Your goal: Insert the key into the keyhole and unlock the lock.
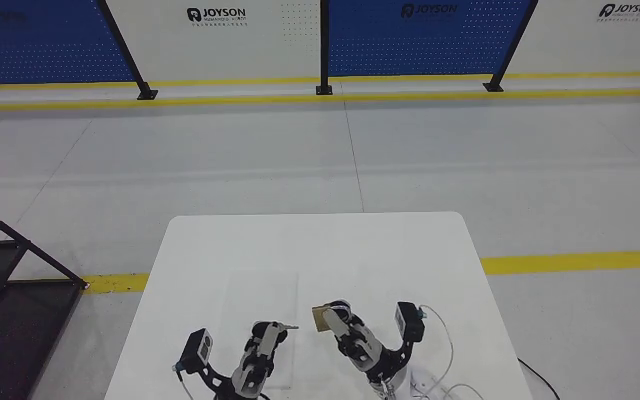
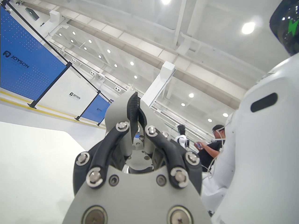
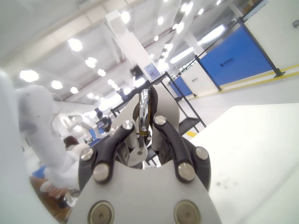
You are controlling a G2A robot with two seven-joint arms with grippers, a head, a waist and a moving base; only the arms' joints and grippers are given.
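1. The left gripper [image 2: 137, 108] is raised at the table's near edge. Its black pads [image 2: 133, 111] are pressed together, and in the top view a thin grey sliver, which looks like the key [image 1: 288, 325], sticks out of the tip. A pinch at the head would leave the blade free to enter.
2. Just beside it, the right gripper [image 3: 149, 103] pinches the padlock [image 1: 321, 319] by its chrome shackle [image 3: 143, 108], which runs up between the fingers. Holding it this way leaves the brass body exposed and braced against a push.
3. The key tip and the brass body point at each other across a small gap, near but not touching. I cannot make out the keyhole, so how well they line up is unclear; insertion looks not yet begun.
4. Both things are held over the white table [image 1: 300, 250], probably so each arm can adjust its angle freely.
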